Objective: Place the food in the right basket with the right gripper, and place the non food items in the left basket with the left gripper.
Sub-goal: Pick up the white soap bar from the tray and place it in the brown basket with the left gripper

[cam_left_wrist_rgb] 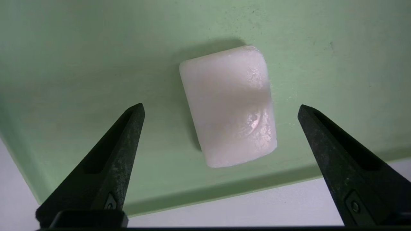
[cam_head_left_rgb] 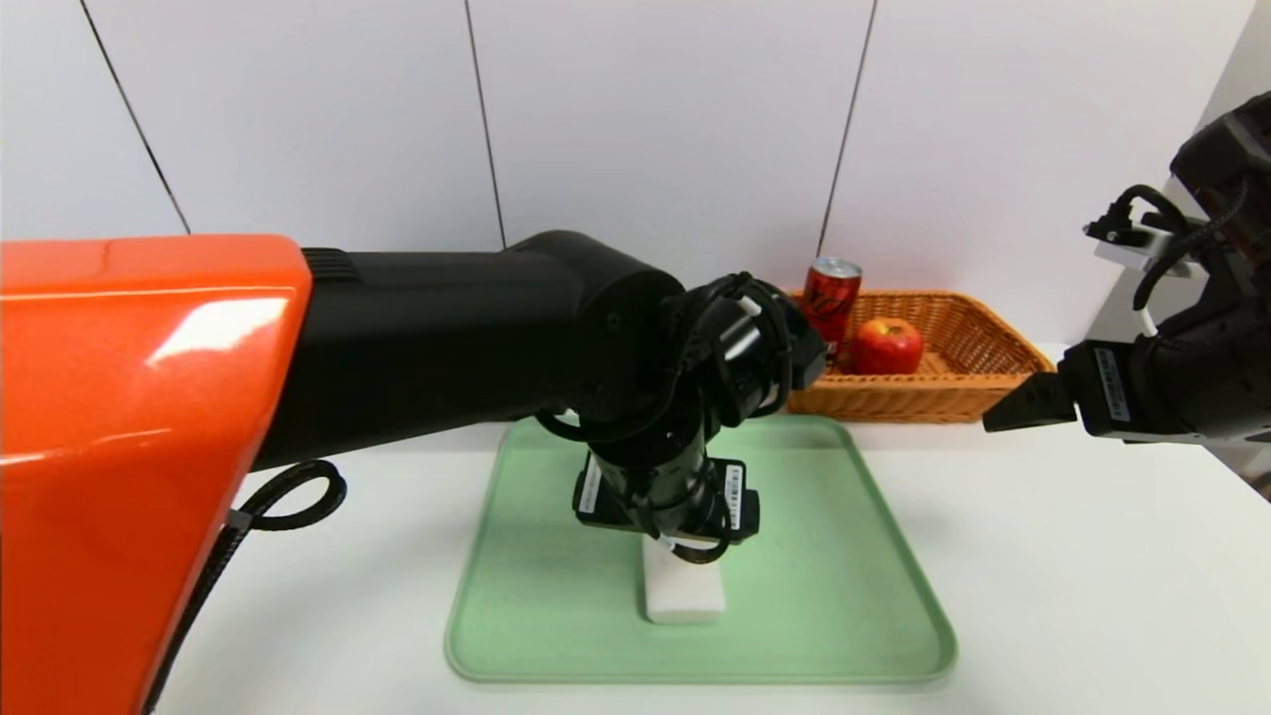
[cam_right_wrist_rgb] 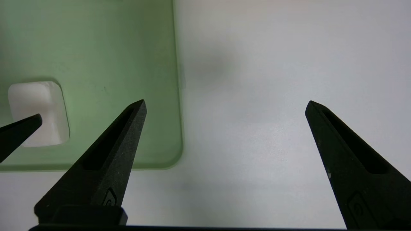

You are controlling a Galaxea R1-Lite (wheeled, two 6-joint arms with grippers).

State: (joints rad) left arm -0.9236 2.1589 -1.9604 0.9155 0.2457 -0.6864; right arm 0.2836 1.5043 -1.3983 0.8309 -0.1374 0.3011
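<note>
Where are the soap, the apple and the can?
soap [cam_left_wrist_rgb: 229,106], left wrist view, middle of its top face
apple [cam_head_left_rgb: 885,347], head view, its red front
can [cam_head_left_rgb: 830,302], head view, its red side

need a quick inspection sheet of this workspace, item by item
surface: white table, green tray on it
job's things: white soap bar on the tray; apple and red soda can in the wicker basket
clutter: nothing seen
grippers: left pincer open above the soap; right pincer open over bare table
cables: black cable loop under the left arm
surroundings: white panelled wall
</note>
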